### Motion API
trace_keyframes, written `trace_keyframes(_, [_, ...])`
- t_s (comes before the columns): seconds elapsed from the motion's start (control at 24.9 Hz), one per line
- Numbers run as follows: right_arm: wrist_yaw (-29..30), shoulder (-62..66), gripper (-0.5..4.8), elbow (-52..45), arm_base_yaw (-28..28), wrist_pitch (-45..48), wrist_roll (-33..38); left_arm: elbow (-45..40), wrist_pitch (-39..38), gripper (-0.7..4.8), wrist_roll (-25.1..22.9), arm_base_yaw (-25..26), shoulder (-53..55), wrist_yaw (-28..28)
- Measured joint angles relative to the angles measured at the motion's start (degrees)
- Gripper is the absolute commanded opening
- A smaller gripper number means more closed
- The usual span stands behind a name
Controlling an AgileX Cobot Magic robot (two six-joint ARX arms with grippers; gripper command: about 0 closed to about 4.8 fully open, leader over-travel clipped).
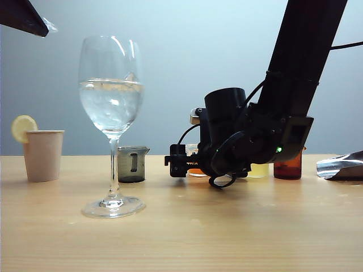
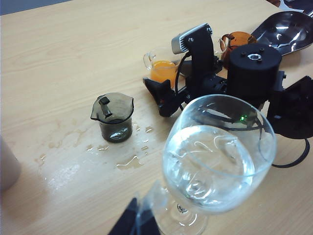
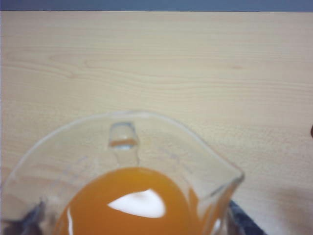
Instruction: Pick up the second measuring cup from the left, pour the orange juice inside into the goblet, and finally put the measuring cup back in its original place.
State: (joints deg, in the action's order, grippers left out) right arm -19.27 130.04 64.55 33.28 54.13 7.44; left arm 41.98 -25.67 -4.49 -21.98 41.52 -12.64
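Right pincer open around the clear orange-juice cup; left pincer is raised, shut and empty.

Nearest in the exterior view, the tall clear stemmed goblet [image 1: 111,119] stands on the pale wooden counter [image 1: 238,226], part-filled with clear liquid. The left pincer [image 2: 142,218] is raised clear of it. At nine o'clock of the goblet sits a beige paper cup [image 1: 43,154] with a lemon slice; just behind the goblet, a smoky dark-grey measuring cup [image 1: 132,164]. At three o'clock, the right pincer [image 2: 164,95] is low, jaws spread wide about the small clear measuring cup [image 3: 127,176] of bright orange juice [image 3: 132,205], which rests on the counter. Beyond are a pale yellow cup [image 1: 259,169] and an amber-brown cup [image 1: 288,167].
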Motion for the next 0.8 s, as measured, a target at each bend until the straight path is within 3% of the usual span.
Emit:
trace_keyframes(0.36, [0.0, 0.55, 4.63, 1.51, -0.11, -0.7, -0.02, 0.0, -0.35, -0.05, 0.0, 0.0, 0.0, 0.0])
trace_keyframes(0.52, [0.0, 0.61, 3.66, 1.53, -0.13, -0.7, 0.0, 0.0, -1.29, -0.05, 0.0, 0.0, 0.0, 0.0])
trace_keyframes(0.64, [0.0, 0.63, 3.59, 1.55, -0.22, -1.31, -0.02, 0.0, -1.77, -0.05, 0.0, 0.0, -0.31, 0.0])
trace_keyframes(0.8, [0.0, 0.63, 2.26, 1.55, -0.24, -1.51, 0.0, 0.0, -1.88, -0.05, 0.0, 0.0, -0.33, 0.0])
